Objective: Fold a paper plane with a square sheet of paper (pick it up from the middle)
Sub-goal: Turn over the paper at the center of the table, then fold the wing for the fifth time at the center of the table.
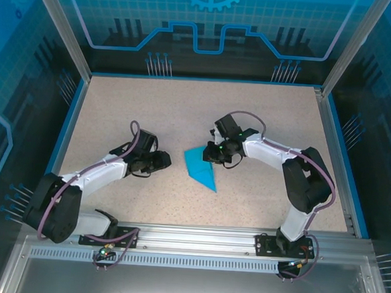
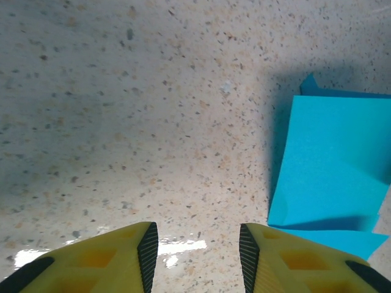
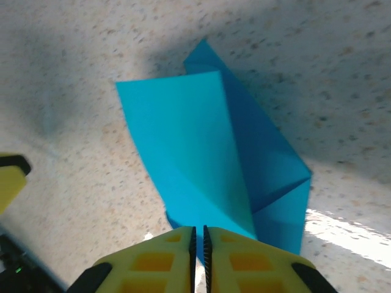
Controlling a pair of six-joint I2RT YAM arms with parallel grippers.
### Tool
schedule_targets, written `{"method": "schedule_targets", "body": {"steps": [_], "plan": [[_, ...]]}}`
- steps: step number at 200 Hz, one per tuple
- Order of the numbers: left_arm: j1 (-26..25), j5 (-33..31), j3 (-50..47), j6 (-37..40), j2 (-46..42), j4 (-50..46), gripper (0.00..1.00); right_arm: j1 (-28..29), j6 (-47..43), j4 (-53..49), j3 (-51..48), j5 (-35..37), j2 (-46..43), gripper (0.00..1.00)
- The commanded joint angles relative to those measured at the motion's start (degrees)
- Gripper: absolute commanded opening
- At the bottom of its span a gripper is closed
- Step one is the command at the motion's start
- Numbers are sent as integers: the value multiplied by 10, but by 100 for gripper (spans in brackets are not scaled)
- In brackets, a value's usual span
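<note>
Pointing near and slightly right, the paper plane (image 1: 201,168), long axis far-to-near.

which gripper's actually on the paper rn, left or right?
The right gripper: its fingers are pinched shut on the teal paper. The left gripper is open over bare table, the paper off to its side.

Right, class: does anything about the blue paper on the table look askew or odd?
Yes. The paper is half folded and lopsided: its top flap sits skewed over the darker layer beneath, edges not matching. The right gripper pinches one end.
</note>
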Motion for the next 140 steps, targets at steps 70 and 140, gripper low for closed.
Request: {"method": "schedule_targets", "body": {"steps": [70, 140], "plan": [[-25, 86, 43, -10, 67, 40, 44, -40, -72, 53, -53, -132, 35, 13], [-46, 118, 62, -35, 111, 74, 50, -95, -46, 161, -133, -170, 65, 15]]}}
